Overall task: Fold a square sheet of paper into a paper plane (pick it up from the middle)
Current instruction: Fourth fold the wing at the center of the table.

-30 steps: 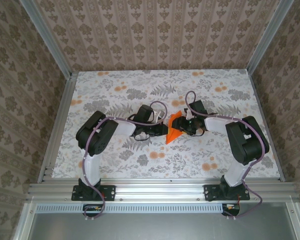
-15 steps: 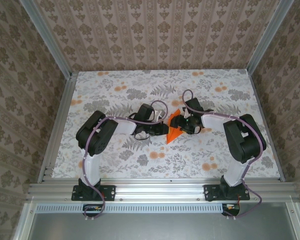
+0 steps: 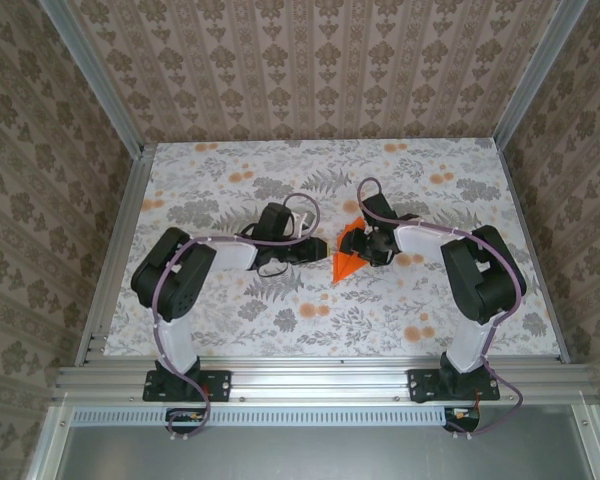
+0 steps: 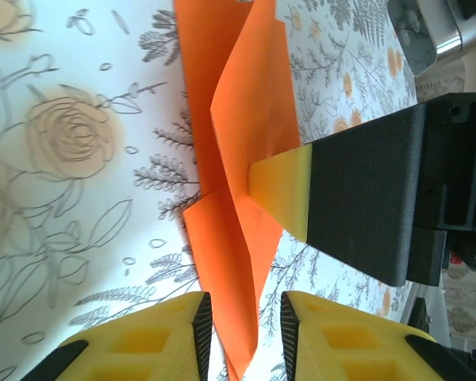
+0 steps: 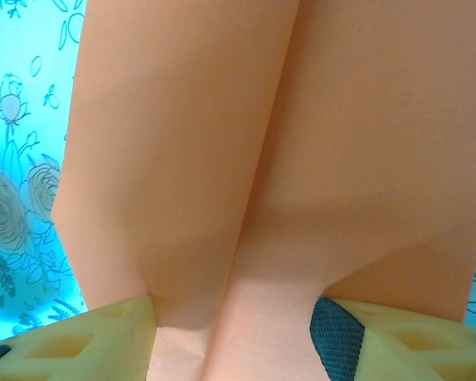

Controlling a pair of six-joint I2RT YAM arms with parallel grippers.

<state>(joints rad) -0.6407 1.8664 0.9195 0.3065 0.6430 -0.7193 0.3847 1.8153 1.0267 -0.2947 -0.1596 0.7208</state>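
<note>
Mid-bench (image 3: 180,190): folded orange paper plane (image 3: 346,258), point toward near edge. My right pincer (image 3: 361,243) is closing on its far-right part, paper between the pads (image 5: 337,333). My left pincer (image 4: 242,333), jaws slightly parted, is just left of the plane, clear of its edge.

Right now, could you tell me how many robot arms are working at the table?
2. The left arm reaches in from the near-left, the right arm from the near-right; their grippers meet at the orange paper mid-table.
</note>
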